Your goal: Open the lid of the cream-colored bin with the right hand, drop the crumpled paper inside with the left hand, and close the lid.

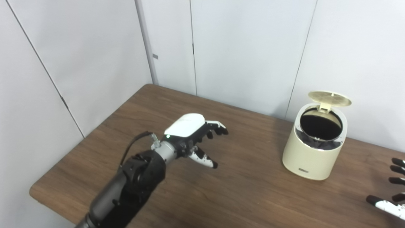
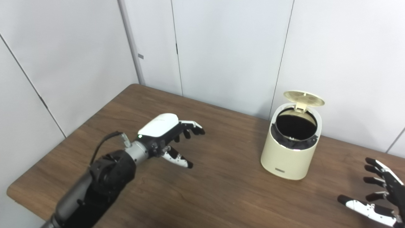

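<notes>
Bin [image 2: 289, 155] on tabletop [image 2: 221, 190], lid [image 2: 303, 98] up; no paper visible; left robot hand [image 2: 171, 136] empty, fingers apart; right robot hand [image 2: 379, 193] spread, well apart; probably closing step: right must reach lid.

Place: bare lab or office test corner
Evidence: plain white wall panels [image 1: 246, 47]; wood-grain bench [image 1: 240, 190]; small desk bin [image 2: 291, 142]

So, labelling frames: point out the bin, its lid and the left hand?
bin [image 2: 286, 158], right eye view, cream front wall.
lid [image 2: 303, 98], right eye view, raised underside.
left hand [image 1: 190, 129], left eye view, white back.
</notes>
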